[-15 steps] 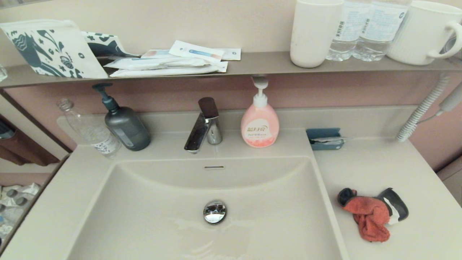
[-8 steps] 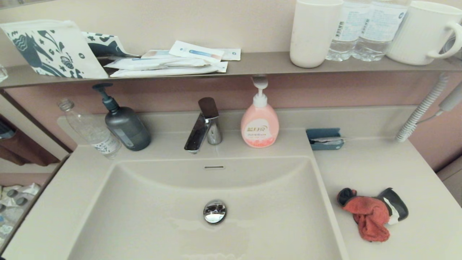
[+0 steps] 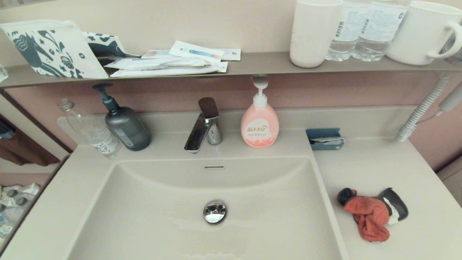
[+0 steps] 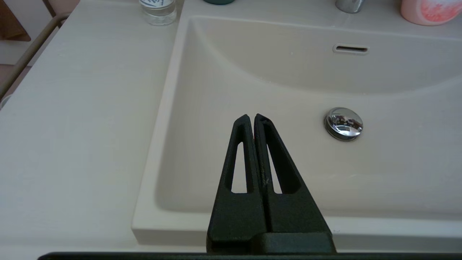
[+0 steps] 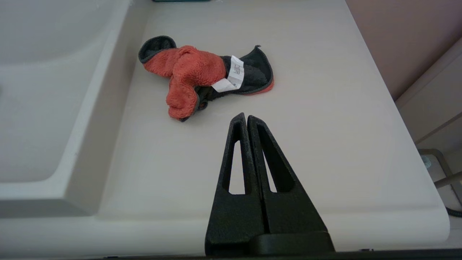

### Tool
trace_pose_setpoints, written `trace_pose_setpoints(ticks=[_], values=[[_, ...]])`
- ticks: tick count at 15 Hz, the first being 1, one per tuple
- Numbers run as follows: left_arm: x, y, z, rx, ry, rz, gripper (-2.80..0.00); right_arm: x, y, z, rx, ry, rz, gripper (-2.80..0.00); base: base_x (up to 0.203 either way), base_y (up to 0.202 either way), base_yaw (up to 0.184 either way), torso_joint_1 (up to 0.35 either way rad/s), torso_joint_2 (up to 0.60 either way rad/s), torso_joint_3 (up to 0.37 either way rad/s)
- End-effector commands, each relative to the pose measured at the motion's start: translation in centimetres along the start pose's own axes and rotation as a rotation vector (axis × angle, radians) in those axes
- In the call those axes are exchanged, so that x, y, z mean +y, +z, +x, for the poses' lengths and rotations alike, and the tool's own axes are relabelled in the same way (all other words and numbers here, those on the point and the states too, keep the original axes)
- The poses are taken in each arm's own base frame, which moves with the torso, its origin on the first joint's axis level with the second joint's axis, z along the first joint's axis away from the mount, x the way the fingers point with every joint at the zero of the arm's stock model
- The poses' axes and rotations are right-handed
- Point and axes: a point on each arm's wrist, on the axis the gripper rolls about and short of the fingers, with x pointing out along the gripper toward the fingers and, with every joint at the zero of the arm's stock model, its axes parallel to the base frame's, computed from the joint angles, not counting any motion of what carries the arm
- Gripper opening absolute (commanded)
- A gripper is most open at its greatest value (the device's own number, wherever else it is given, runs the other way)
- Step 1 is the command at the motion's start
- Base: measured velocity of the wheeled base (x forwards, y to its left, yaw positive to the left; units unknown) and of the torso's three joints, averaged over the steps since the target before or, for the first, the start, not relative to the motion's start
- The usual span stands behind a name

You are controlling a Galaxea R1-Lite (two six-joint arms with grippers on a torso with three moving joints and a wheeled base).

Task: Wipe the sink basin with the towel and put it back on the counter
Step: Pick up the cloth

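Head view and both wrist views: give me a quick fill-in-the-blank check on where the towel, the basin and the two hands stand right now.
1. The small red-orange towel with the dark grey reverse lies crumpled on the flat beige ____, to the robot's right of the large beige sink basin.
2. The fingers of the right hand are ____, short of the towel.
3. The left hand hangs shut over the ____.
4. The round chrome drain plug sits in the basin's ____.

Missing words: counter; shut; basin; floor
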Motion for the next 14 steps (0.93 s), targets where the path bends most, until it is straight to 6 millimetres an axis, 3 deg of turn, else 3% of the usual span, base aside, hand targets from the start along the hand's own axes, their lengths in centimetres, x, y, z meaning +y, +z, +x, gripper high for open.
trace_pose_setpoints(ticks=[1, 5, 7, 11, 14], values=[[0.0, -0.1, 0.0, -0.001, 0.001, -0.003, -2.8, 0.0, 0.0, 0.0, 0.001, 0.0, 0.0, -2.8, 0.0, 0.0, 0.0, 0.0, 0.0, 0.0], [0.0, -0.1, 0.0, 0.0, 0.004, -0.011, -2.8, 0.0, 0.1, -0.1, 0.002, -0.005, 0.001, -2.8, 0.0, 0.0, 0.0, 0.0, 0.0, 0.0], [0.0, -0.1, 0.0, 0.0, 0.004, -0.011, -2.8, 0.0, 1.3, -0.3, -0.021, -0.018, 0.002, -2.8, 0.0, 0.0, 0.0, 0.0, 0.0, 0.0], [0.0, -0.1, 0.0, 0.0, 0.004, -0.011, -2.8, -0.2, 7.3, 0.8, 0.031, -0.061, 0.005, -2.8, 0.0, 0.0, 0.0, 0.0, 0.0, 0.0], [0.0, -0.1, 0.0, 0.0, 0.004, -0.011, -2.8, -0.4, 11.2, 4.0, 0.135, -0.119, 0.011, -2.8, 0.0, 0.0, 0.0, 0.0, 0.0, 0.0]])
